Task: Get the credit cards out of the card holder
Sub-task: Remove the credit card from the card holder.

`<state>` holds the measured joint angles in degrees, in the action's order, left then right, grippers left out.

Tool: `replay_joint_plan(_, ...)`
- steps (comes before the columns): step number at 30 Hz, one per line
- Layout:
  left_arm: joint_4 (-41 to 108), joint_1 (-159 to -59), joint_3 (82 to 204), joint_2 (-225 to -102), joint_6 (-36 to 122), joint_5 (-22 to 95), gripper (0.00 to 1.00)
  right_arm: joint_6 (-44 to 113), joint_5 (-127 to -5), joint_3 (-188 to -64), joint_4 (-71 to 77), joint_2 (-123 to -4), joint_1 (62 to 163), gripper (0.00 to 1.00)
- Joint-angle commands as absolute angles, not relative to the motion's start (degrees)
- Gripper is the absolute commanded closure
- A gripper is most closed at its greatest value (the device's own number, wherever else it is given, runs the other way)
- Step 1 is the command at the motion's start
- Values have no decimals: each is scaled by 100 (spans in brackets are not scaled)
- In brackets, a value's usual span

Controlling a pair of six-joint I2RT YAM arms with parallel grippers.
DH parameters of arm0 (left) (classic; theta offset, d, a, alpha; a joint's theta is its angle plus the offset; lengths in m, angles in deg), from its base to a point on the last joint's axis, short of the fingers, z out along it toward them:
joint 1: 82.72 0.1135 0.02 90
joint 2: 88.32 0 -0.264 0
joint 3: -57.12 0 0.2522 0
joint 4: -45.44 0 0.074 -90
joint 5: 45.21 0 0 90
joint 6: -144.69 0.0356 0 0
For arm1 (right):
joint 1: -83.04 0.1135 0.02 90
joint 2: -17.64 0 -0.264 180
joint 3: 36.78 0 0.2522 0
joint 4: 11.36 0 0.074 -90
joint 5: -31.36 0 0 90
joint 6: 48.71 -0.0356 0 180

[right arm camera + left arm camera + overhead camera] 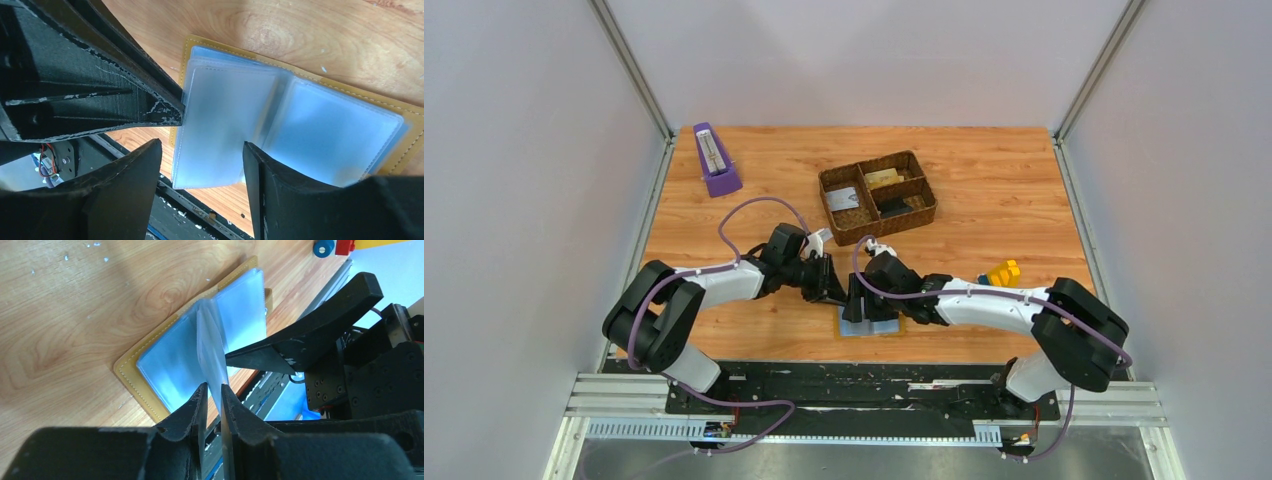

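Wooden tabletop (1004,180), plain pale walls (524,150)

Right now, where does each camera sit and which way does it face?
Top external: above and behind the arms, facing down at the table; both arms show, meeting over the card holder.
Left wrist: on the left arm, facing down at the open card holder; the left gripper shows, closed on a clear sleeve.
Right wrist: on the right arm, facing the same pages; the right gripper shows, open.
Both wrist views share the card holder, and each catches the other arm's fingers.
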<state>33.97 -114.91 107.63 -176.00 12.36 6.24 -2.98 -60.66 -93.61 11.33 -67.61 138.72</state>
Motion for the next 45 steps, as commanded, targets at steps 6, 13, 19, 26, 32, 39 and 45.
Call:
replay_joint_plan(6, 3920, -11506, 10682, -17517, 1030, 362, 76, -357, -5397, -9514, 1261, -6620, 13956, 53)
replay_joint_plan(13, 3878, -11504, 10665, -17462, 1061, 422, 74, -435, -5220, -9317, 1304, -6291, 13962, 63)
replay_joint_plan(19, 3344, -11506, 10762, -17400, 1229, 824, 72, -371, -5203, -9375, 1373, -6365, 13953, 54)
replay_joint_plan(26, 1578, -11366, 11016, -16328, 1649, 2696, 67, -672, -4837, -9956, 1945, -6886, 14051, 36)
replay_joint_plan(32, 1007, -11233, 10953, -15364, 1683, 3389, 60, -850, -4380, -10476, 2624, -7451, 14236, 28)
replay_joint_plan(39, 938, -11182, 10884, -15165, 1713, 3392, 55, -984, -3875, -11029, 3353, -8089, 14413, 29)
replay_joint_plan(45, 969, -11181, 10860, -15215, 1738, 3319, 55, -1057, -3908, -11043, 3401, -8289, 14430, 37)
